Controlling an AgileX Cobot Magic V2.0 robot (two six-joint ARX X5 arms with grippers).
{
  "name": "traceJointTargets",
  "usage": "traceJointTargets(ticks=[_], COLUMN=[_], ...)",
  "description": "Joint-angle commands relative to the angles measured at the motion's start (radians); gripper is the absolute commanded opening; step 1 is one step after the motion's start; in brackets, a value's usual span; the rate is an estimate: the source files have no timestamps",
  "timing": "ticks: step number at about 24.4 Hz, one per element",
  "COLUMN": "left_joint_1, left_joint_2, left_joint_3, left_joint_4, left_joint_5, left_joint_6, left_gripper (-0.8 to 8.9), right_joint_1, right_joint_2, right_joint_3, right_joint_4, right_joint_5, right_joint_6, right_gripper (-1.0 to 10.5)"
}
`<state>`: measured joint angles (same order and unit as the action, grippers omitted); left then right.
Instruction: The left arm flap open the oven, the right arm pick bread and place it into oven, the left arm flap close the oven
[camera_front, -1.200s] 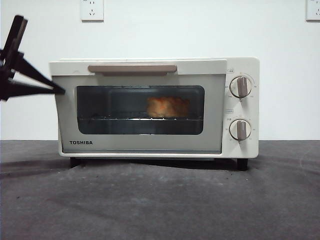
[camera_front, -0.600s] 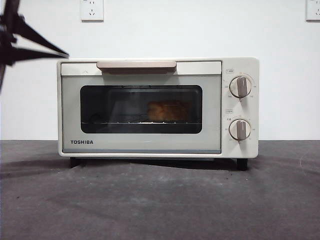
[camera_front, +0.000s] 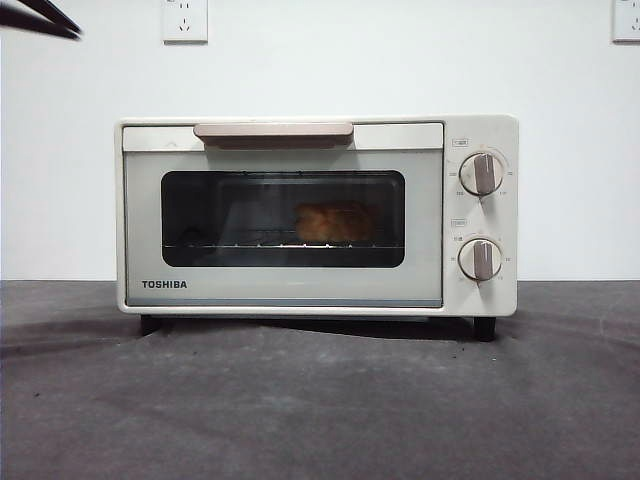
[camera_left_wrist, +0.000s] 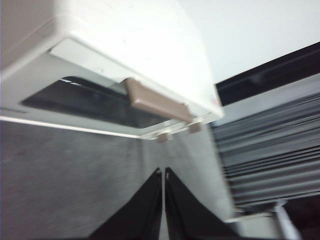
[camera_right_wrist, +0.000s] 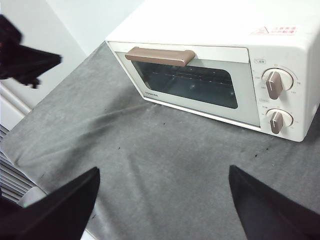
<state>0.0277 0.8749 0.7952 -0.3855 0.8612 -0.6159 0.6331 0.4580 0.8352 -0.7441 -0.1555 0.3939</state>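
oven (camera_front: 300, 215) door's shut with the bread (camera_front: 335, 222) inside — left gripper (camera_left_wrist: 163, 172) jaws pressed together well clear of it, right gripper (camera_right_wrist: 162, 187) jaws spread wide — only risk I'd guess is a stray arm swing bumping it.

We see the oven (camera_front: 300, 290) in smooth, slightly glossy cream casing, its window (camera_front: 283, 218) of dark shiny glass, its handle (camera_front: 273, 131) matt beige; the table cover (camera_front: 320, 400) below looks like rough, matt grey cloth

Test bench in a plain indoor room, not a kitchen.
My oven (camera_front: 316, 215) stands alone on a grey cloth-covered table (camera_front: 320, 400), bare white wall (camera_front: 400, 60) behind, wall socket (camera_front: 185, 20) above.
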Motion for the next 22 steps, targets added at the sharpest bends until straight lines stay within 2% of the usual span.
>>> traceJointTargets(ticks=[1,2,5,11,14,18,22], left_joint_1=[-0.001,-0.003,-0.008,-0.017,-0.033,-0.065,-0.106], left_joint_2=[-0.066,-0.1,-0.183,-0.349,-0.414,-0.472,-0.489], left_joint_3=[0.055,0.073,0.099,0.101,0.101,0.101,0.101], left_joint_4=[-0.187,-0.258,-0.367,-0.439,-0.462,-0.51,-0.526], left_joint_5=[-0.072,-0.098,-0.122,-0.135,-0.13,-0.13,-0.131], left_joint_6=[0.266,0.342,0.471,0.522,0.591,0.678,0.692], left_gripper=[0.16,0.16,0.16,0.16,0.16,0.16,0.16], right_joint_1=[0.005,0.005,0.005,0.006,0.006,0.006,0.006], right_joint_2=[0.005,0.005,0.005,0.004,0.004,0.004,0.004], right_joint_3=[0.018,0.018,0.018,0.018,0.018,0.018,0.018], right_joint_4=[0.011,0.011,0.01,0.01,0.011,0.011,0.011], right_joint_5=[-0.001,-0.001,-0.002,-0.005,-0.016,-0.053,-0.054], right_joint_6=[-0.019,-0.025,-0.047,-0.125,-0.164,-0.175,-0.175], right_gripper=[4.1,4.1,4.1,4.1,4.1,4.1,4.1])
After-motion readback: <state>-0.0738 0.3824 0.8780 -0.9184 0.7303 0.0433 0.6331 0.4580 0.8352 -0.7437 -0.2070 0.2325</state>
